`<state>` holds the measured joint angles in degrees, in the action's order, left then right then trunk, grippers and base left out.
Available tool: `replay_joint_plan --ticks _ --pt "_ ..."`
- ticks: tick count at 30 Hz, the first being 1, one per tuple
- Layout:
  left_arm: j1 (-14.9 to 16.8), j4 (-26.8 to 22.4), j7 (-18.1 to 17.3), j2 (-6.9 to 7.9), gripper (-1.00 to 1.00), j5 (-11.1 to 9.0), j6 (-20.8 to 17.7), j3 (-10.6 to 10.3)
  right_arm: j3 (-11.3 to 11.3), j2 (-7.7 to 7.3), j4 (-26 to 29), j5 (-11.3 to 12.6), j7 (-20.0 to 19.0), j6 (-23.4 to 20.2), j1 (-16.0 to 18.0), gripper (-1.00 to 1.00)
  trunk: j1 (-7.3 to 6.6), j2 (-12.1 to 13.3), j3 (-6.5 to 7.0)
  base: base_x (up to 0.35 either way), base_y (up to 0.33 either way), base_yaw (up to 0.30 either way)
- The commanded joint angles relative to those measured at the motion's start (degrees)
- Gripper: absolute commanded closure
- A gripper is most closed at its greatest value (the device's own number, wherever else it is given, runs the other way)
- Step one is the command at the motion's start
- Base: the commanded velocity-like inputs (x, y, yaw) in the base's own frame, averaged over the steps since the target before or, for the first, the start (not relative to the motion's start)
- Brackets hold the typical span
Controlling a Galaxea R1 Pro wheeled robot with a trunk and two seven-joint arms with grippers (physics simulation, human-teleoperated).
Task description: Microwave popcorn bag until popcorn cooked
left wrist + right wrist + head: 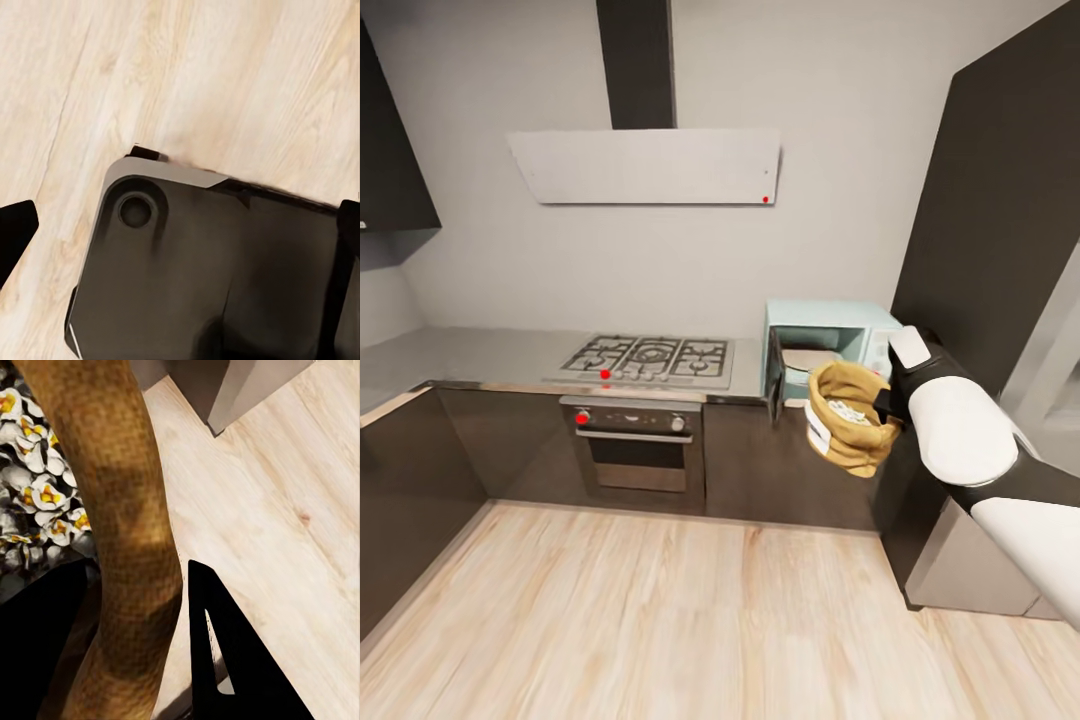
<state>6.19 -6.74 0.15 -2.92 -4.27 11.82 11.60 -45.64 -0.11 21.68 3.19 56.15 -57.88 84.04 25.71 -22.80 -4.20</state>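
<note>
Right of centre in the head view, the right gripper (888, 405) holds the popcorn bag (846, 418) up in the air, just in front of the microwave (830, 345). The microwave sits at the right end of the countertop (470, 358), and its door (773, 376) hangs open toward the hob (650, 360), with a pale plate visible inside the cavity. The bag is off the counter and clear of the oven, hanging over the wood floor (660, 610).

Up close in the right wrist view, the two dark fingers (225, 652) are closed on the bag's tan wall (127, 532), one on each side, and white and yellow popped kernels (37, 495) show inside it at the upper left. So the popcorn looks cooked already, but I would judge the heating still to come; as I read it, what matters now is that the bag goes into the microwave.

Low in the left wrist view I see floor and the robot's dark base (202, 270), with black finger tips at the frame's two edges, spread wide and holding nothing.
</note>
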Motion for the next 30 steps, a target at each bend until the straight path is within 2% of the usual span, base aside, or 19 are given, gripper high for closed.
replay_joint_plan --ticks 1,6,17,22,26,30 --pt "0.1 0.0 0.0 -0.04 -1.00 -0.5 0.2 0.0 -0.1 0.01 0.0 0.3 0.3 -0.3 0.0 1.00 0.07 -0.1 -0.13 0.346 0.000 0.000" --pt "0.2 0.1 0.1 -0.07 -1.00 -0.5 -1.2 0.0 -0.1 -0.03 0.0 0.3 0.3 -0.3 0.0 1.00 0.07 -0.1 -0.13 0.347 0.000 0.000" --pt "0.2 0.0 0.0 -0.07 -1.00 -0.5 -1.5 -0.1 0.1 -0.39 -0.5 0.2 -0.1 -0.9 0.1 1.00 0.07 -0.1 -0.13 0.347 0.000 0.000" --pt "0.2 0.1 0.0 -0.07 -1.00 -0.5 -1.5 -0.1 2.7 -0.63 -1.0 0.2 -0.3 -2.0 0.2 1.00 0.07 -0.1 -0.13 0.347 0.000 0.000" --pt "0.2 0.0 0.0 -0.07 -1.00 -0.5 -1.5 -0.1 3.2 -0.69 -1.0 0.3 -2.5 -2.1 0.2 1.00 0.07 -0.1 -0.13 0.347 0.000 0.000" --pt "-0.1 0.0 0.0 -0.07 -1.00 -0.4 -1.3 -0.4 3.4 -0.68 -1.0 0.3 -4.4 -2.1 0.2 1.00 0.07 -0.1 -0.13 0.108 0.000 0.000"
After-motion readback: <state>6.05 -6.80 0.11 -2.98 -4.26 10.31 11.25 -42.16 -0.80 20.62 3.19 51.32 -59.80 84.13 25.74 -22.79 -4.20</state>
